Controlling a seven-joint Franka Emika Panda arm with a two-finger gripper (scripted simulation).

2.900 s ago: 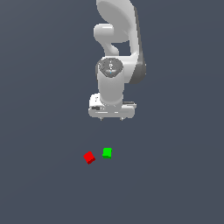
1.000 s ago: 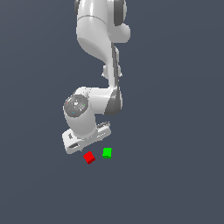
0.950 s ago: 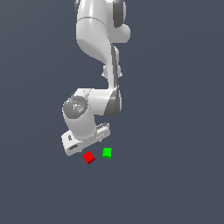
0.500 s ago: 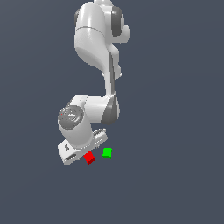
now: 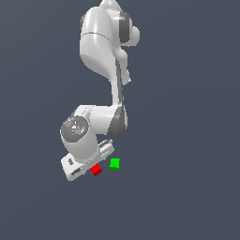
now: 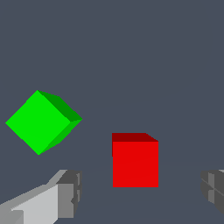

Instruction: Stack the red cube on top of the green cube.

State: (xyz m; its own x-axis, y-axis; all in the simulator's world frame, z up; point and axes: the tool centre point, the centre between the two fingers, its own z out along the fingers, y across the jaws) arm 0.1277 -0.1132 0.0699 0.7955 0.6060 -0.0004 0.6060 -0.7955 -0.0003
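Red cube (image 6: 135,162) lies below and ahead of the spread fingertips (image 6: 70,192) of the gripper (image 6: 142,192), touching neither; the jaws stand wide open and hold nothing. Green cube (image 6: 40,121) rests on the counter (image 6: 153,65) just beside the gripper, outside its jaws and apart from the red cube. Task status, as judged: approach under way. Remaining: come down over and close on the red cube, lift, place it on the green cube.
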